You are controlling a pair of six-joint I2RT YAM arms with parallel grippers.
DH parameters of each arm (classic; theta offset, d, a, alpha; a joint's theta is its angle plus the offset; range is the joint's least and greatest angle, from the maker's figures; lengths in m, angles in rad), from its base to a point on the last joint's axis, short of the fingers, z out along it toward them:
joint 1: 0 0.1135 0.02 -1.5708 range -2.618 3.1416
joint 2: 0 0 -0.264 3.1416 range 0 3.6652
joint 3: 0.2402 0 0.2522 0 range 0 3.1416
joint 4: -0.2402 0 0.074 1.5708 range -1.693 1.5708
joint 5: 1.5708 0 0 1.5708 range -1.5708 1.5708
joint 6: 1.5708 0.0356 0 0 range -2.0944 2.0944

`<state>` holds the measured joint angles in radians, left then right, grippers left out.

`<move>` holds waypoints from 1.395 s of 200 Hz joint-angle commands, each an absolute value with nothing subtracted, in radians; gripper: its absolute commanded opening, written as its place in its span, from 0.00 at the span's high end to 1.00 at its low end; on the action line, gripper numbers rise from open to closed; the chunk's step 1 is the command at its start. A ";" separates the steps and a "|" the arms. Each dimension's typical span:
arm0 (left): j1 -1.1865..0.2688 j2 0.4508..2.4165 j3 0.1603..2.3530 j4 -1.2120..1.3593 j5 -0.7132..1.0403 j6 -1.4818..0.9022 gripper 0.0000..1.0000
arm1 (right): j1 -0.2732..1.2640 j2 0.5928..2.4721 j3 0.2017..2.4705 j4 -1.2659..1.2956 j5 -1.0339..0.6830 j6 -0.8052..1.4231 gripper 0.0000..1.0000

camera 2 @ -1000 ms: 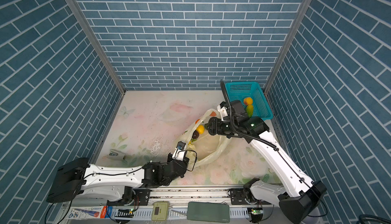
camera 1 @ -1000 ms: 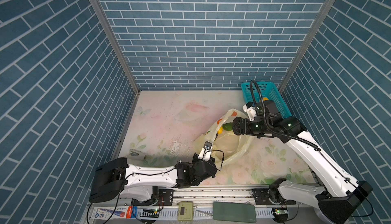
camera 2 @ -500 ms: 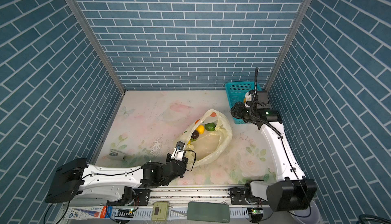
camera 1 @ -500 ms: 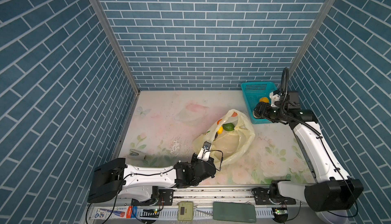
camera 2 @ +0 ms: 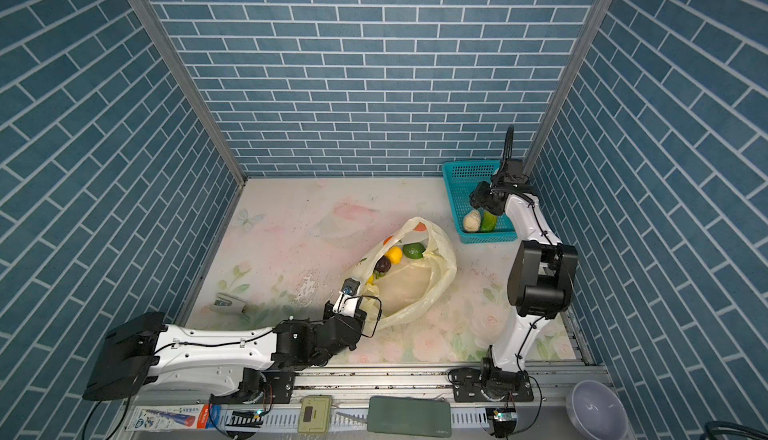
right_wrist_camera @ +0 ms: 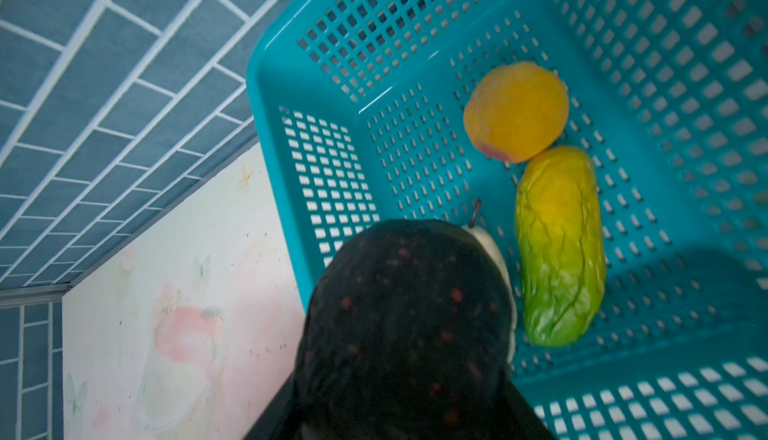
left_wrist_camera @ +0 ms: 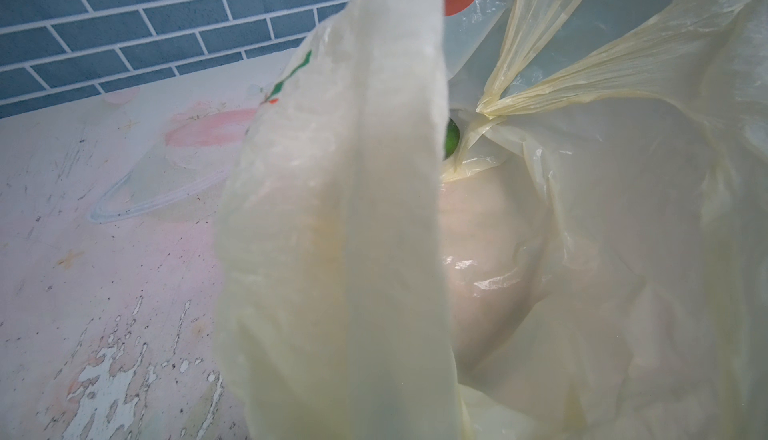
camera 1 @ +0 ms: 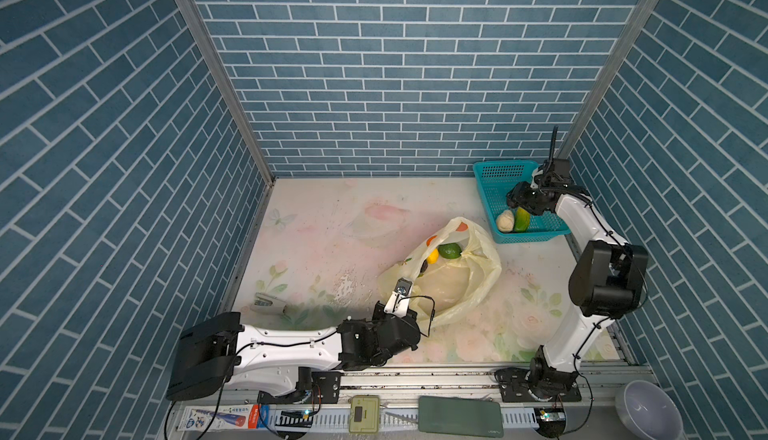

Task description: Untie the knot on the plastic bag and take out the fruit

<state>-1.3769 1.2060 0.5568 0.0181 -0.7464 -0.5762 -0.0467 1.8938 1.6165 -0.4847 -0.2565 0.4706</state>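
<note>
Jaws of left gripper [camera 1: 401, 288] clamp plastic bag [camera 1: 478, 288], lying lengthwise toward basket [camera 1: 498, 163]; right gripper [camera 1: 523, 205] jaws, part open, hold dark fruit [right_wrist_camera: 407, 313].

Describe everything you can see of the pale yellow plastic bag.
The plastic bag is thin, translucent, pale yellow and crinkled, with orange-red prints near its rim. It lies slumped on the floral table with its mouth gaping open. A green fruit, a yellow one and a dark one show inside the mouth, and a bunched handle strip runs beside the green fruit. The shut left gripper holds its near rim lifted.
</note>
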 commanded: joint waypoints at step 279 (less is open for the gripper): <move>-1.371 1.149 0.559 -0.075 -0.746 -0.588 1.00 | 0.198 1.310 1.281 -0.748 -0.301 0.452 0.32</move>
